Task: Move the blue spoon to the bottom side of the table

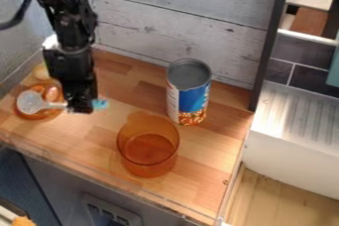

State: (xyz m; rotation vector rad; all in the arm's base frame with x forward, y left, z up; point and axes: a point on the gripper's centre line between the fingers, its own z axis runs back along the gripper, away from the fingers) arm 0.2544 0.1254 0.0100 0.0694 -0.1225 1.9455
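Observation:
My gripper hangs at the left of the counter, its fingers shut on the handle of the blue spoon. The spoon's pale, translucent bowl points left and overlaps a small orange dish. Its bright blue handle end sticks out to the right of the fingers. The middle of the handle is hidden by the gripper. Whether the spoon touches the dish I cannot tell.
The orange dish is at the left, with a yellowish object behind it. An orange translucent cup stands front centre on the wooden counter. An open can stands behind it, near the whitewashed wall.

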